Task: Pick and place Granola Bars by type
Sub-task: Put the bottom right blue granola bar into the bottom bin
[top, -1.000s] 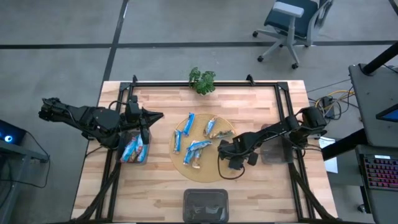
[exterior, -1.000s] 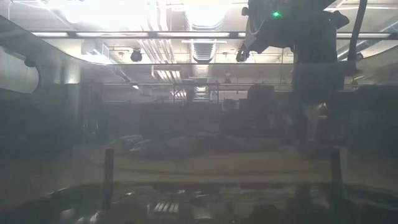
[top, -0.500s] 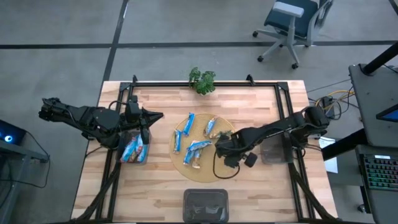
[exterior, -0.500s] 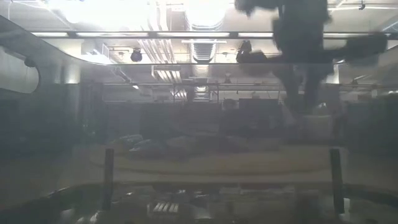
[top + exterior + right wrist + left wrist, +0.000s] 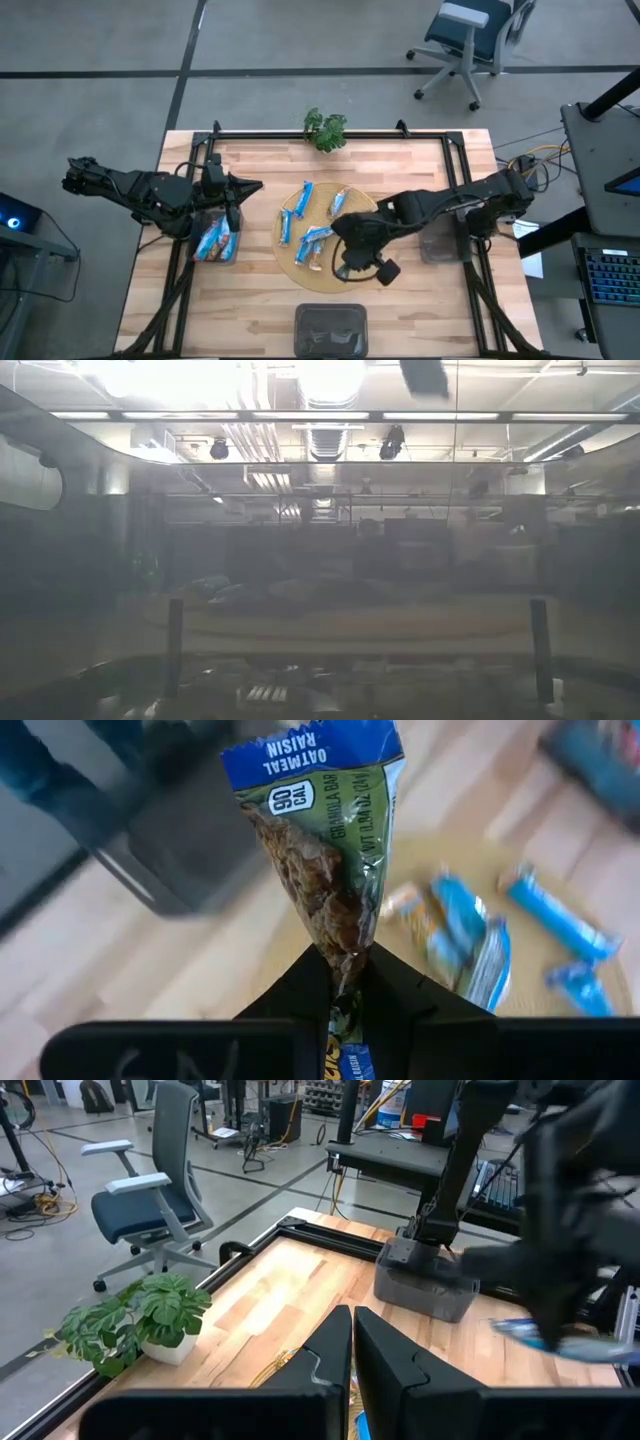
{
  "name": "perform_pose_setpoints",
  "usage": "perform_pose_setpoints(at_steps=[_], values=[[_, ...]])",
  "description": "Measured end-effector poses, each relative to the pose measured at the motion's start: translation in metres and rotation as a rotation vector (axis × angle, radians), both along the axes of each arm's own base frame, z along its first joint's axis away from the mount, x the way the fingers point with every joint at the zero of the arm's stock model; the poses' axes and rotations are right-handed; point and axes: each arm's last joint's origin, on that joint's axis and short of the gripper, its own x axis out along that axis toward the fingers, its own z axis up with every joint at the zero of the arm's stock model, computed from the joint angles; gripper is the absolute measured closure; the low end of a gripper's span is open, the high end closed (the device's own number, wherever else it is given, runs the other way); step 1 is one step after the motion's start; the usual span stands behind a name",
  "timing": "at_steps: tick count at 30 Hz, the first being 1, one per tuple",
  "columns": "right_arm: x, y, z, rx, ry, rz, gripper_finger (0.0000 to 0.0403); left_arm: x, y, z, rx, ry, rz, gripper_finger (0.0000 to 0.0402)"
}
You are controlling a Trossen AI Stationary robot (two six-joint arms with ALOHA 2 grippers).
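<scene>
Over the wooden table, right claw pinches a blue-and-green Oatmeal Raisin bar; left claw closed.

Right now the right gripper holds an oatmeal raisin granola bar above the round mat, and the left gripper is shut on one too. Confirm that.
Half wrong. The left wrist view shows the left gripper shut on nothing. The right gripper does hold the oatmeal raisin granola bar above the round mat.
</scene>
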Motion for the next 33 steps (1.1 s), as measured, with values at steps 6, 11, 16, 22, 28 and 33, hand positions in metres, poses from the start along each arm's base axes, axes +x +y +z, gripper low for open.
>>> perform_pose_setpoints(at_steps=[6, 11, 16, 22, 28, 33], values=[[-0.006, 0.029, 0.024, 0.03, -0.096, 0.088, 0.0367, 0.0, 0.0, 0.0, 0.017, 0.007, -0.003, 0.0402], [-0.01, 0.048, 0.026, 0.046, -0.136, 0.137, 0.0367, 0.0, 0.0, 0.0, 0.018, 0.007, -0.004, 0.0402], [-0.011, 0.062, 0.018, 0.04, -0.182, 0.202, 0.0367, 0.0, 0.0, 0.0, 0.018, 0.007, -0.004, 0.0402], [-0.011, 0.075, 0.003, 0.004, -0.262, 0.316, 0.0367, 0.0, 0.0, 0.0, 0.018, 0.007, -0.004, 0.0402], [-0.004, 0.083, -0.007, 0.049, -0.298, 0.284, 0.0369, 0.0, 0.0, 0.0, 0.017, 0.007, -0.009, 0.0402], [0.006, 0.097, -0.026, 0.056, -0.281, 0.291, 0.0369, 0.001, 0.0, -0.005, 0.022, 0.023, -0.01, 0.0402]])
